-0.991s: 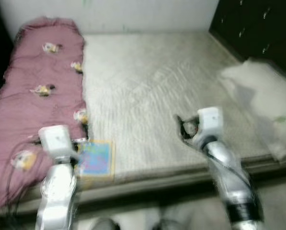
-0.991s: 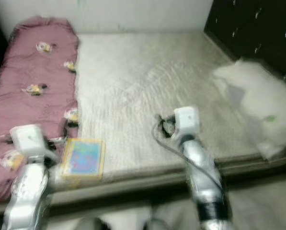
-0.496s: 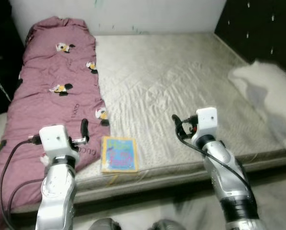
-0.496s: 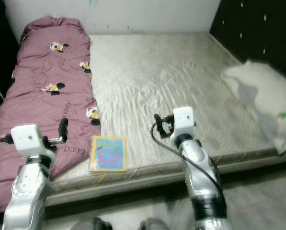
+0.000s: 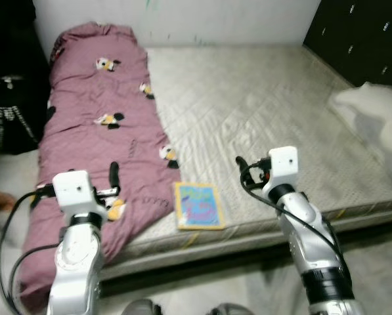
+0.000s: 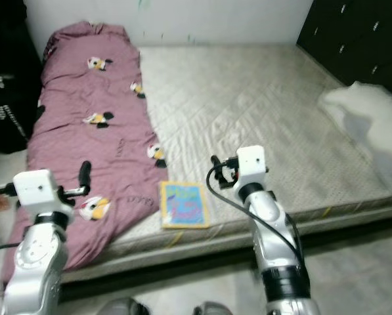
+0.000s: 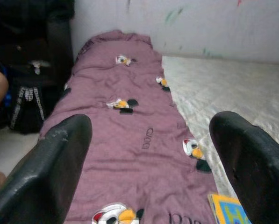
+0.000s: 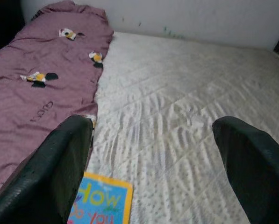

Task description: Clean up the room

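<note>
Left eye view. Mattress, bare and quilted, across the centre. Maroon quilt with cartoon patches, lengthwise from 11 to 8 o'clock. Children's book, flat at the mattress's near edge, 6 o'clock, just beside the quilt's hem. White pillow at 3 o'clock. Black bag on the floor at 9 o'clock. Left gripper raised over the quilt between 8 and 9 o'clock; right gripper over the mattress at 3 o'clock, near the book.

Right eye view. Same scene; nothing to add.

Left wrist view. Fingers spread wide, nothing between; quilt beyond, book corner at 5 o'clock.

Right wrist view. Fingers spread wide, nothing held; book at 7 o'clock, mattress ahead.

Step, by judgement: approach, no item yet taken. Next move likely calls for lowering one gripper to the book and working a finger under its thin edge, since it lies flat.
</note>
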### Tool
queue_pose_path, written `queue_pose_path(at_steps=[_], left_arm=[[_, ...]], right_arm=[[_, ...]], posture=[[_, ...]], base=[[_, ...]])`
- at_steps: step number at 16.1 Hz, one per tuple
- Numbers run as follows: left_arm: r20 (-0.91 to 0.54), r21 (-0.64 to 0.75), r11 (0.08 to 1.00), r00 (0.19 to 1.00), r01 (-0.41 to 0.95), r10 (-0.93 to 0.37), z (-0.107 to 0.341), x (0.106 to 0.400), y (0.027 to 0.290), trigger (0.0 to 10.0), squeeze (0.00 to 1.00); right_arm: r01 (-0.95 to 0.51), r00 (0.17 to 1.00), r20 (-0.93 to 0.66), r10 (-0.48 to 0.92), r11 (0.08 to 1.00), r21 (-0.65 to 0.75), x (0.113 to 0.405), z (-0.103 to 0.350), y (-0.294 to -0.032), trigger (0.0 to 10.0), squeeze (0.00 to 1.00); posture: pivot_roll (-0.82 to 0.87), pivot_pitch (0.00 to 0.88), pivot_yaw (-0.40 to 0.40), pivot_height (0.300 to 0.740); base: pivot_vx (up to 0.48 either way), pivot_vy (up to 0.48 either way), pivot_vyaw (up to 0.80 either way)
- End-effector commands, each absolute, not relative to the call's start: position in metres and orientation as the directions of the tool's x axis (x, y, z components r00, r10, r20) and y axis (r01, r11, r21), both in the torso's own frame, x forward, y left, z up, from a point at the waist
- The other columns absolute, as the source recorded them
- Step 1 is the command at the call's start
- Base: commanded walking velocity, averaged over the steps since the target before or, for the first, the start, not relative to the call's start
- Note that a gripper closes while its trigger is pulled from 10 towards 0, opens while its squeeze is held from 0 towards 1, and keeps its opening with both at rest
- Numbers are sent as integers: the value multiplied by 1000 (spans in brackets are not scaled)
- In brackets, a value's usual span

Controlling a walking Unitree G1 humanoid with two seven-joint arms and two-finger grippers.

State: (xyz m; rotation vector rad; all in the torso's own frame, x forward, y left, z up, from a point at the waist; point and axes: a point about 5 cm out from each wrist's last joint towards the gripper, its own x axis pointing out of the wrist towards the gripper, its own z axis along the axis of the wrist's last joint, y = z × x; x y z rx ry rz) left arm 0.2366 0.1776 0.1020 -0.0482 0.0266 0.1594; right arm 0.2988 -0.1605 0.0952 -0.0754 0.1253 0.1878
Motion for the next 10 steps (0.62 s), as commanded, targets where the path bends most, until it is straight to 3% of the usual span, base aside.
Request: queue_pose_path(at_steps=[1, 10], left_arm=[[-25, -37, 988, 988, -152, 151, 104, 237, 176, 10000, 0], [-21, -44, 989, 989, -144, 144, 104, 237, 175, 10000, 0]], right_arm=[[-172, 978, -129, 162, 982, -75, 300, 97, -165, 10000, 0], [-172, 979, -121, 163, 983, -65, 300, 98, -165, 10000, 0]], posture=[[9, 0, -34, 740], [7, 0, -34, 740]], base=[[0, 0, 0], [0, 0, 0]])
